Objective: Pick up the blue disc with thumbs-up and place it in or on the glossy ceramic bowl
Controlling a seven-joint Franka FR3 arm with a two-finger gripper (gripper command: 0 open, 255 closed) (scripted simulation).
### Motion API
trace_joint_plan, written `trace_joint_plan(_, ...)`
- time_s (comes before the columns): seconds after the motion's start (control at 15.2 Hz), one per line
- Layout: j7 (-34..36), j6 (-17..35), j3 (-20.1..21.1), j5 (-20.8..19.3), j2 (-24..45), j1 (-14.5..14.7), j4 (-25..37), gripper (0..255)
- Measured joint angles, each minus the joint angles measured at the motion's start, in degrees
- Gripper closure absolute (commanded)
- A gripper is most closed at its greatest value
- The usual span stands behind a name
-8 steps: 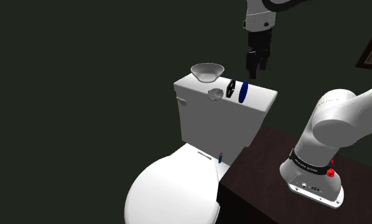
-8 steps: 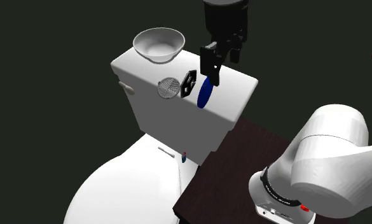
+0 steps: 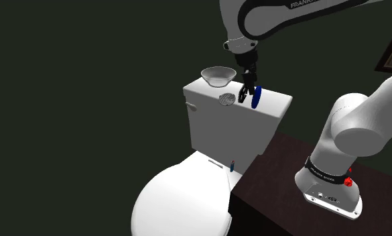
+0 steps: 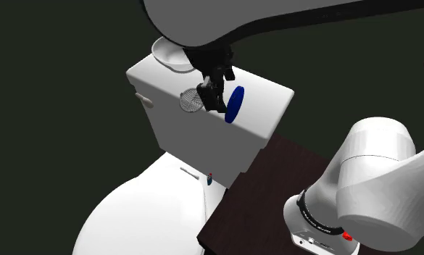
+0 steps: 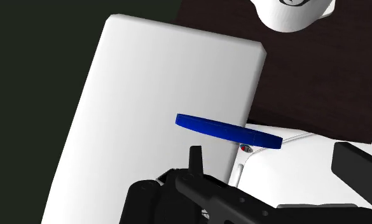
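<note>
Edgewise, blue disc (image 3: pixel 256 97) upright, atop white tank (image 3: pixel 271 109).

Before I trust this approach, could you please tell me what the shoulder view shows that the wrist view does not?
The shoulder view adds the white bowl on the tank, a grey mesh disc, and the gripper low over the tank, just left of the blue disc in that view. The wrist view adds that disc edge-on, a thin blue bar standing on the tank top. Both share the white toilet tank, the dark stand and the arm's white base.
</note>
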Motion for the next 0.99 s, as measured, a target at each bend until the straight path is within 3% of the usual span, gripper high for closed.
trace_joint_plan(0.53, -1.41, 5.31, -0.12, -1.60, 1.06, 0.46, -5.13, 0)
trace_joint_plan(0.92, -1.47, 5.81, -0.26, -1.73, 0.92, 0.39, -5.73, 0)
trace_joint_plan(0.99, -1.47, 5.81, -0.26, -1.73, 0.92, 0.39, -5.73, 255)
